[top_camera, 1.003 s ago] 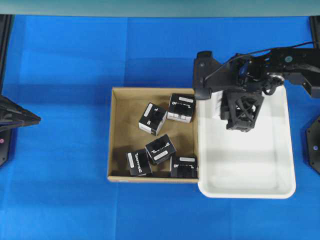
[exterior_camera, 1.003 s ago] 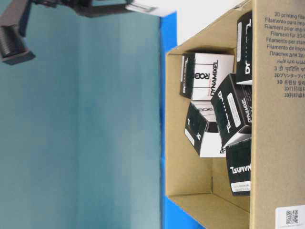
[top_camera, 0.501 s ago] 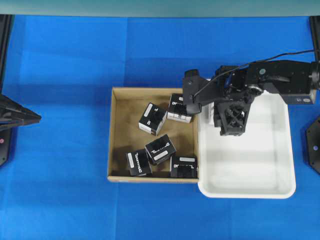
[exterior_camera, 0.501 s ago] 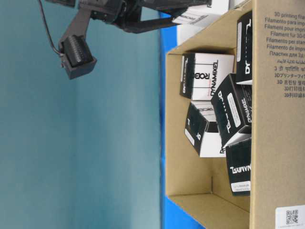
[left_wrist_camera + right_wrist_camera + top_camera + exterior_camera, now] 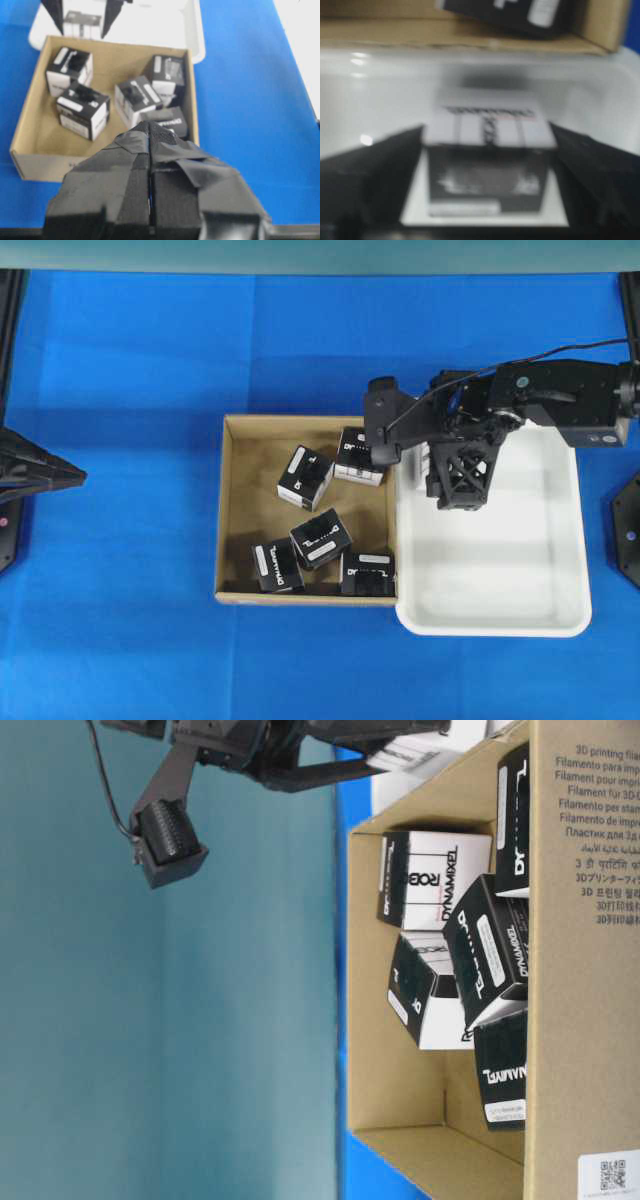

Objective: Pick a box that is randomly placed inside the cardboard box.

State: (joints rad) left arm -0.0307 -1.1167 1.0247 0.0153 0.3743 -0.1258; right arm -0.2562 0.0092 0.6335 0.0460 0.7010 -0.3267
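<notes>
The brown cardboard box (image 5: 222,510) sits mid-table and holds several small black boxes, among them one (image 5: 305,478) near its middle and one (image 5: 361,455) at its far right corner. My right gripper (image 5: 440,465) is opening around another black box (image 5: 490,165) with white lettering. That box is set down in the far left corner of the white tray (image 5: 500,570), next to the cardboard wall. That box also shows at the top of the table-level view (image 5: 415,748). My left gripper (image 5: 150,132) is shut and empty. It stays at the left edge (image 5: 70,476), well away from the cardboard box (image 5: 30,120).
The white plastic tray (image 5: 380,85) adjoins the cardboard box's right wall. The right arm's wrist camera housing (image 5: 382,425) overhangs the cardboard box's far right corner. Blue cloth (image 5: 130,390) covers the table on all sides.
My right gripper, with the box in it, has moved left across the tray toward the cardboard box's wall; it has barely shifted in the last half second. The left arm has not moved.
</notes>
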